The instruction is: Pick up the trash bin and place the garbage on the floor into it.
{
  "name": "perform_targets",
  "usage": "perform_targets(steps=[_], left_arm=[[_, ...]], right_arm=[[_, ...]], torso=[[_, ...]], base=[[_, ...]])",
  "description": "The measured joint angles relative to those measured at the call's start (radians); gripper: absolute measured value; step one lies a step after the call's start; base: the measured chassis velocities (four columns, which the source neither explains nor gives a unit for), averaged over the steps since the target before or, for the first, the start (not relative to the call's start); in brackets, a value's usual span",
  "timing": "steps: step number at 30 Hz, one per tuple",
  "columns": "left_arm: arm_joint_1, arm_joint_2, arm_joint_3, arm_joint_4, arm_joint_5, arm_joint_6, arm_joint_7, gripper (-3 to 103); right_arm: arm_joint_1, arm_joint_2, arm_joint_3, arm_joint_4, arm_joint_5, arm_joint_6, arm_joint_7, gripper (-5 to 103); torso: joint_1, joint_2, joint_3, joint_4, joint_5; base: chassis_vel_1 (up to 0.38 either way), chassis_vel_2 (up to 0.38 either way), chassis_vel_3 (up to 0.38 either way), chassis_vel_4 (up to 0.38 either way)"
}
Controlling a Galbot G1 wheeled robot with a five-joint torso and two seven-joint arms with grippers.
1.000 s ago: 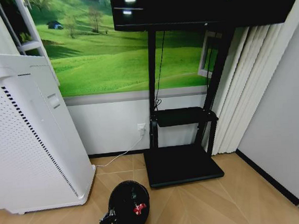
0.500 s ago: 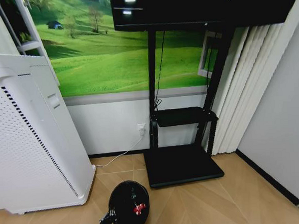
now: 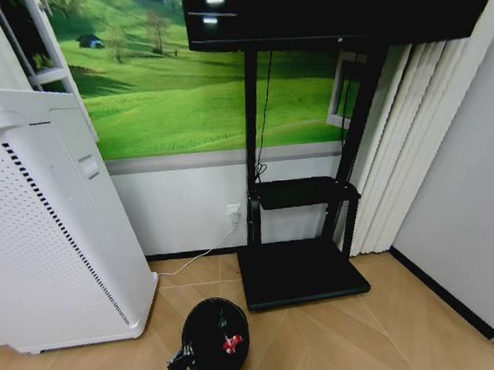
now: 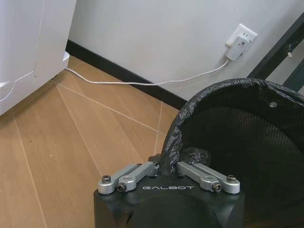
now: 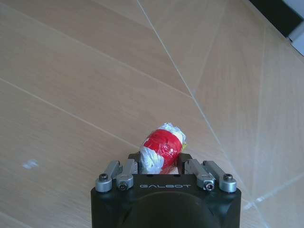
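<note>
One round black mesh trash bin [image 3: 214, 340] sits low in the head view on the herringbone wooden floor [image 3: 340, 339], just beside the tall white perforated appliance [image 3: 49, 239] on its left and in front of the flat black base of the TV stand [image 3: 303, 274]. Its wall is fine dark mesh lined with a crinkled black plastic bag [image 4: 180, 128] folded over the rim, and a small red-and-white piece of litter [image 3: 232, 344] lies inside it. The left tool [image 4: 167, 167] is clamped on the bin's near rim, its metal fingers pinching mesh and bag together. A white cable [image 4: 142, 83] runs along the dark skirting to a white wall socket [image 4: 241, 40]. To the right, the right tool [image 5: 161, 166] is closed on a crumpled wrapper [image 5: 161, 147], red with white creased ends, held above the smooth tan boards.
</note>
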Motion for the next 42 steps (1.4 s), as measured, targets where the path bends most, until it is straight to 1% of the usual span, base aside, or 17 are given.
perform_targets(steps=[4, 6, 8, 9, 12, 13, 15, 17, 20, 21, 26, 29, 34, 37, 39, 41, 42], left_arm=[[-0.018, 0.009, 0.019, 0.000, 0.044, 0.026, -0.001, 2], [-0.021, 0.024, 0.027, -0.022, 0.081, 0.067, 0.046, 2], [-0.021, 0.027, 0.029, -0.028, 0.086, 0.075, 0.054, 2], [-0.022, 0.032, 0.029, -0.048, 0.105, 0.104, 0.078, 2], [-0.009, 0.039, 0.010, -0.074, 0.136, 0.122, 0.104, 2], [0.009, 0.040, -0.008, -0.090, 0.155, 0.123, 0.116, 2], [0.026, 0.045, -0.025, -0.103, 0.166, 0.122, 0.121, 2], [0.033, 0.060, -0.036, -0.111, 0.168, 0.123, 0.122, 2], [0.034, 0.095, -0.049, -0.126, 0.152, 0.126, 0.122, 2], [0.030, 0.119, -0.049, -0.129, 0.124, 0.131, 0.120, 2], [0.021, 0.144, -0.042, -0.126, 0.078, 0.133, 0.126, 2], [0.021, 0.144, -0.008, -0.126, 0.026, 0.160, 0.128, 2], [0.004, 0.157, 0.017, -0.117, -0.012, 0.175, 0.130, 2], [-0.025, 0.185, 0.035, -0.098, -0.087, 0.185, 0.131, 2], [-0.034, 0.192, 0.039, -0.093, -0.114, 0.190, 0.131, 2], [-0.055, 0.200, 0.047, -0.075, -0.174, 0.201, 0.127, 2], [-0.055, 0.200, 0.047, -0.075, -0.174, 0.201, 0.127, 2]], right_arm=[[0.001, 0.033, -0.008, 0.101, 0.011, -0.003, 0.005, 38], [0.017, 0.066, -0.012, 0.150, 0.014, 0.000, 0.000, 38], [0.019, 0.072, -0.014, 0.162, 0.015, 0.002, -0.003, 38], [0.026, 0.086, -0.019, 0.205, 0.024, 0.007, -0.016, 38], [0.045, 0.083, -0.042, 0.256, 0.045, 0.008, -0.023, 38], [0.070, 0.069, -0.060, 0.286, 0.056, 0.009, -0.026, 38], [0.094, 0.053, -0.075, 0.312, 0.067, 0.012, -0.028, 38], [0.111, 0.045, -0.078, 0.337, 0.074, 0.018, -0.031, 38], [0.124, 0.038, -0.067, 0.390, 0.099, 0.023, -0.045, 38], [0.122, 0.025, -0.054, 0.433, 0.129, 0.023, -0.061, 38], [0.097, 0.006, -0.044, 0.500, 0.164, 0.054, -0.107, 38], [0.084, 0.027, -0.082, 0.549, 0.140, 0.144, -0.176, 38], [0.081, 0.034, -0.127, 0.597, 0.131, 0.207, -0.236, 38], [0.087, 0.043, -0.162, 0.643, 0.127, 0.263, -0.310, 38], [0.089, 0.045, -0.169, 0.655, 0.127, 0.279, -0.325, 38], [0.089, 0.045, -0.177, 0.679, 0.121, 0.324, -0.364, 38], [0.089, 0.045, -0.177, 0.679, 0.121, 0.324, -0.364, 38]], torso=[[0.000, 0.000, 0.000, 0.0000, -0.0001], [0.000, 0.000, 0.000, 0.0001, 0.0001], [0.000, 0.000, 0.000, 0.0000, 0.0003], [0.000, 0.000, 0.000, 0.0002, 0.0000], [0.000, 0.000, 0.000, -0.0011, -0.0003], [0.000, 0.000, 0.000, 0.0000, 0.0006], [0.000, 0.000, 0.000, 0.0009, 0.0001], [0.000, 0.000, 0.000, 0.0011, -0.0001], [0.000, 0.000, 0.000, 0.0001, 0.0004], [0.000, 0.000, 0.000, 0.0000, -0.0002], [0.000, 0.000, 0.000, -0.0001, -0.0001], [0.000, 0.000, 0.000, -0.0001, 0.0002], [0.000, 0.000, 0.000, 0.0001, 0.0001], [0.000, 0.000, 0.000, 0.0001, 0.0001], [0.000, 0.000, 0.000, 0.0001, 0.0003], [0.000, 0.000, 0.000, 0.0001, -0.0001], [0.000, 0.000, 0.000, 0.0001, -0.0001]], base=[[0.000, 0.000, 0.000, 0.000], [0.000, 0.000, 0.000, 0.000], [0.000, 0.000, 0.000, 0.000], [0.000, 0.000, 0.000, 0.000], [0.000, 0.000, 0.000, 0.000], [0.000, 0.000, 0.000, 0.000], [0.000, 0.000, 0.000, 0.000], [0.000, 0.000, 0.000, 0.000], [0.000, 0.000, 0.000, 0.000], [0.000, 0.000, 0.000, 0.000], [0.000, 0.000, 0.000, 0.000], [0.000, 0.000, 0.000, 0.000], [0.000, 0.000, 0.000, 0.000], [0.000, 0.000, 0.000, 0.000], [0.000, 0.000, 0.000, 0.000], [0.000, 0.000, 0.000, 0.000], [0.000, 0.000, 0.000, 0.000]])
